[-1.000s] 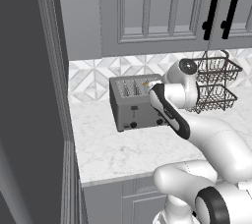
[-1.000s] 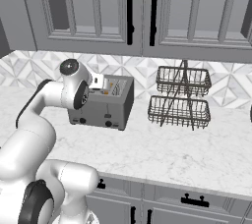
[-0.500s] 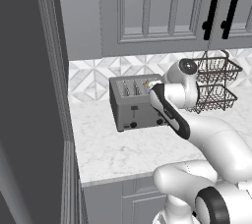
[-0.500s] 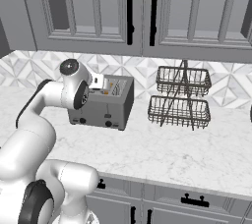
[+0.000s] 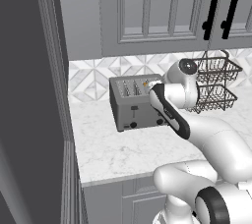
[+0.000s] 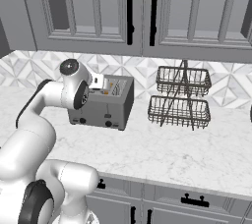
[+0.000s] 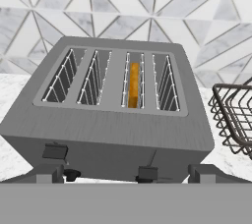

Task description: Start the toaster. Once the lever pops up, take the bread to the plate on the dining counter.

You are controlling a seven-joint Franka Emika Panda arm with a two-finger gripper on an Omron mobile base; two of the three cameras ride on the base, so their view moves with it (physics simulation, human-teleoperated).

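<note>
Toaster: the boxy grey metal toaster point(image 5: 139, 101) with four top slots stands on the white grey-veined marble worktop point(image 5: 133, 147), close to the back edge, under the grey wall cabinets point(image 6: 128, 12). Behind it is the wall of white and grey triangle tiles point(image 7: 123, 2).

Toaster front: two black slide levers and two black knobs are on the front face. In the hand view the left lever point(image 7: 54, 152) sits a little higher than the right lever point(image 7: 147, 173).

Bread: the thin orange-tan slice of toast point(image 7: 133, 84) stands on its edge inside the third slot counted from the left in the hand view. Only its narrow top edge is visible, and it is below the rim of the slot.

Gripper: the two-finger gripper point(image 6: 101, 82) of the white arm is in front of the toaster, at the side with the levers. It holds nothing. How far the fingers are apart, I cannot tell from these pictures.

Wire rack: a dark two-level wire basket rack point(image 6: 180, 98) stands on the same worktop beside the toaster, near it but not touching, also by the back edge.

Left side: a tall dark grey panel point(image 5: 29, 95) closes the worktop at its left end.
</note>
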